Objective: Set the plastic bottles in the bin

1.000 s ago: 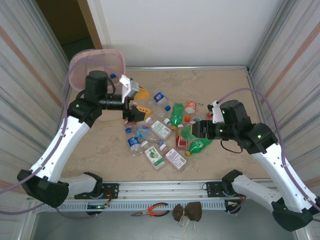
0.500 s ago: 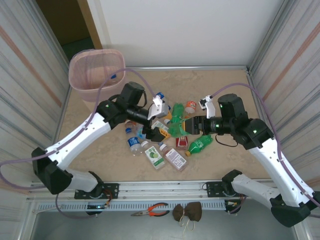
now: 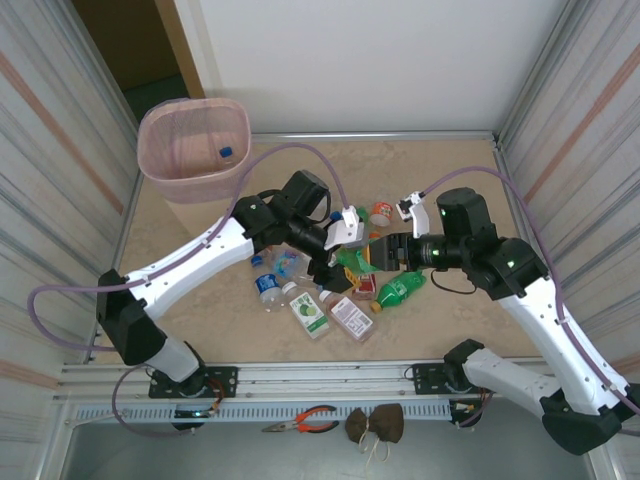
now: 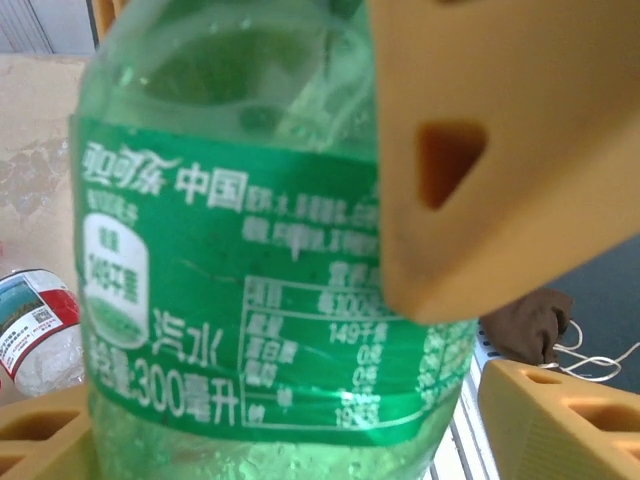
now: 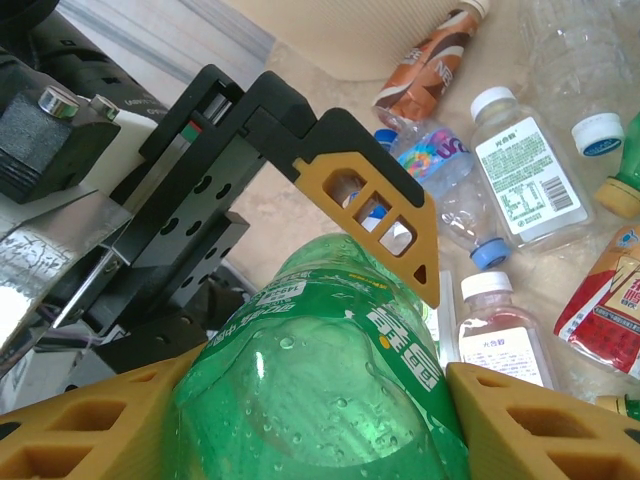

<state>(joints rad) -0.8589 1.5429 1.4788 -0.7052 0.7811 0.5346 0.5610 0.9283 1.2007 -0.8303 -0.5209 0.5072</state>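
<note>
A: The right gripper [image 5: 320,420] is clamping 1 green bottle [image 4: 250,280] above the pile [image 3: 310,312]. The left gripper [image 3: 340,258] is straddling it, and I cannot tell if it is gripping.

B: Left should be squeezing firmly before right is letting go, then swinging to the bin [image 3: 190,180], far left.

1 bin [image 3: 195,165], 1 blue-capped bottle [image 3: 225,153] in it. Plastic bottles [image 3: 310,312] piled on bench [image 3: 460,180]: roughly ten, overlap blocks an exact count. Green bottle [image 3: 400,290] x2, orange-brown bottle [image 3: 380,213] x1, red bottle [image 3: 364,286] x1, the rest clear. Pliers [image 3: 305,420] x1.
</note>
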